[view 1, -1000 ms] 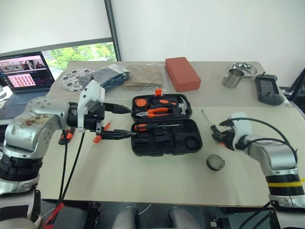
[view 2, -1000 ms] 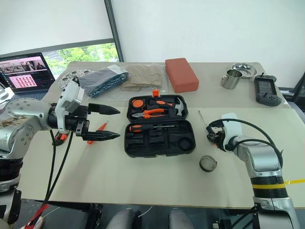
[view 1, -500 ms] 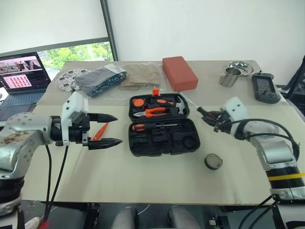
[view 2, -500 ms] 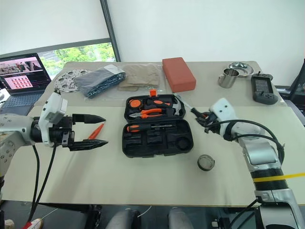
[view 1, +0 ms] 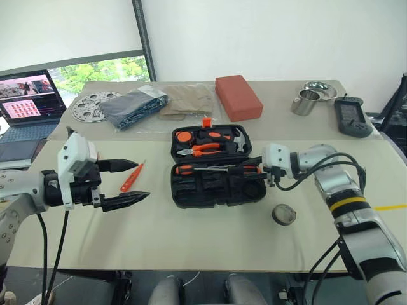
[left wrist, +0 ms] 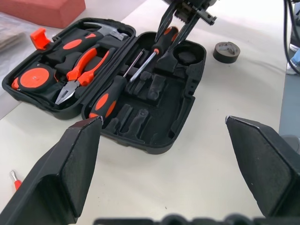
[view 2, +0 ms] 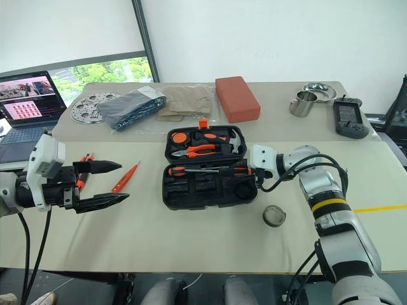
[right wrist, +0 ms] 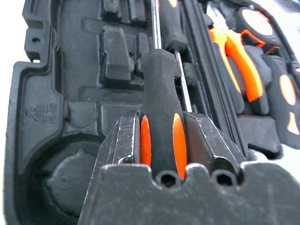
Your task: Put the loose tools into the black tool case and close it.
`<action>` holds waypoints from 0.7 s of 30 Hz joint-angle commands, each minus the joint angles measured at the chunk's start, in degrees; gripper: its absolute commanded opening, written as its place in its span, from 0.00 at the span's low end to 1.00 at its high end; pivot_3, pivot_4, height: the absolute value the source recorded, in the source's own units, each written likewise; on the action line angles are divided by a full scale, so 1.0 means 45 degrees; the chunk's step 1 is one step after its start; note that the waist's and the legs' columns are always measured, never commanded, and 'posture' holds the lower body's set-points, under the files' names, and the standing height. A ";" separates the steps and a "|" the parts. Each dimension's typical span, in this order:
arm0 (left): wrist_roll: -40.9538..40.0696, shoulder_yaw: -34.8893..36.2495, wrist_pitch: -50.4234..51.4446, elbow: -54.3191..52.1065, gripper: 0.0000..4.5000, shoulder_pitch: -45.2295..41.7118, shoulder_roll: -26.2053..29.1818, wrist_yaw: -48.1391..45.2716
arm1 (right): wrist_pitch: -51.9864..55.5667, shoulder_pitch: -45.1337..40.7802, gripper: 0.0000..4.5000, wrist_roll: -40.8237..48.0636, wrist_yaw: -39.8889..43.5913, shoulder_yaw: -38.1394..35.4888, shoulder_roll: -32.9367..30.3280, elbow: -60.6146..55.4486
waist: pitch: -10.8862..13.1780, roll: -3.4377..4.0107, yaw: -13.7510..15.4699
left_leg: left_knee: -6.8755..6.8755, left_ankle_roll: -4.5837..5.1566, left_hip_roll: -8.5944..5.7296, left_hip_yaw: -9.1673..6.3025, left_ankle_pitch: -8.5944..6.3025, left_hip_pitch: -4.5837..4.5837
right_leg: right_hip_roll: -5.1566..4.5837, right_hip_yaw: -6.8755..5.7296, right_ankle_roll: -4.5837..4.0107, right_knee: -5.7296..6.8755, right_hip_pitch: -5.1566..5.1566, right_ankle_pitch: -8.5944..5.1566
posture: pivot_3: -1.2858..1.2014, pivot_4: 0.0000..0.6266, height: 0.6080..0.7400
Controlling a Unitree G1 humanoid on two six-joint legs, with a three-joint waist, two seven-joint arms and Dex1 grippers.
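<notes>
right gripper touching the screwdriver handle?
Touching. Right wrist view: right gripper fingers clamp both sides of the screwdriver handle, no gap.

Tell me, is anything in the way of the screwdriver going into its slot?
Nothing visible. The right gripper holds the screwdriver over the open black tool case, beside another screwdriver already seated; the moulded slots below look free.

The open tool case (view 1: 216, 168) lies mid-worktop (view 1: 191, 235); a small roll (view 1: 283, 215) to its right, a slim screwdriver (view 1: 131, 176) to its left.

No readable text, labels or numbers.
</notes>
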 commanded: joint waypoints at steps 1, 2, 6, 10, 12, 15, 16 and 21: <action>-0.0490 0.0962 0.0217 -0.0756 1.00 0.0527 0.0153 0.0314 | -0.1340 -0.0923 0.23 -0.0319 0.0663 -0.0052 0.0193 0.1429 | 0.0000 0.0001 -0.0011 | -0.0006 -0.0001 0.0000 0.0001 0.0000 0.0009 | -0.0005 -0.0001 -0.0001 0.0000 0.0003 0.0000 | 0.52 0.24 1.00; -0.0532 0.1122 0.0269 -0.0897 1.00 0.0736 0.0137 0.0391 | -0.1526 -0.1092 0.23 -0.0407 0.0869 -0.0029 0.0280 0.1848 | 0.0001 -0.0001 -0.0015 | -0.0011 -0.0001 -0.0001 0.0002 0.0000 0.0014 | -0.0010 -0.0001 -0.0001 0.0001 0.0004 0.0000 | 0.52 0.24 1.00; -0.0780 0.1434 0.0358 -0.1167 1.00 0.1130 0.0153 0.0699 | -0.2219 -0.1539 0.23 -0.0773 0.1228 -0.0010 0.0488 0.3021 | 0.0002 -0.0002 -0.0028 | -0.0029 -0.0002 0.0004 0.0002 0.0000 0.0035 | -0.0015 -0.0007 -0.0010 0.0003 0.0010 0.0000 | 0.52 0.24 1.00; -0.1001 0.1643 0.0445 -0.1325 1.00 0.1310 0.0198 0.0844 | -0.2490 -0.1790 0.23 -0.0897 0.1383 -0.0131 0.0666 0.3585 | 0.0006 -0.0008 -0.0048 | -0.0050 -0.0002 0.0003 0.0011 -0.0001 0.0071 | -0.0019 -0.0005 -0.0019 0.0007 0.0023 0.0000 | 0.52 0.24 1.00; -0.1114 0.1719 0.0457 -0.1371 1.00 0.1410 0.0219 0.0910 | -0.2549 -0.1866 0.23 -0.0938 0.1545 -0.0142 0.0689 0.3737 | 0.0006 -0.0009 -0.0048 | -0.0064 -0.0003 0.0003 0.0012 -0.0001 0.0081 | -0.0020 -0.0007 -0.0023 0.0008 0.0025 0.0001 | 0.52 0.24 1.00; -0.1153 0.1674 0.0426 -0.1371 1.00 0.1509 0.0241 0.0985 | -0.2583 -0.1936 0.23 -0.0933 0.1753 -0.0190 0.0664 0.3847 | 0.0006 -0.0009 -0.0049 | -0.0089 -0.0003 0.0002 0.0018 -0.0001 0.0098 | -0.0023 -0.0004 -0.0026 0.0008 0.0026 0.0000 | 0.52 0.24 1.00; -0.1152 0.1622 0.0398 -0.1349 1.00 0.1503 0.0247 0.1006 | -0.2598 -0.1951 0.23 -0.0940 0.1801 -0.0209 0.0642 0.3859 | 0.0006 -0.0009 -0.0049 | -0.0095 -0.0003 0.0002 0.0019 -0.0001 0.0101 | -0.0022 -0.0004 -0.0027 0.0008 0.0026 0.0000 | 0.52 0.24 1.00; -0.1076 0.1199 0.0207 -0.1083 1.00 0.1168 0.0311 0.1051 | -0.2638 -0.2035 0.23 -0.1197 0.1441 -0.0258 0.0593 0.3909 | 0.0008 -0.0011 -0.0041 | -0.0102 -0.0004 0.0002 0.0022 -0.0001 0.0104 | -0.0023 -0.0004 -0.0032 0.0007 0.0024 -0.0002 | 0.52 0.24 1.00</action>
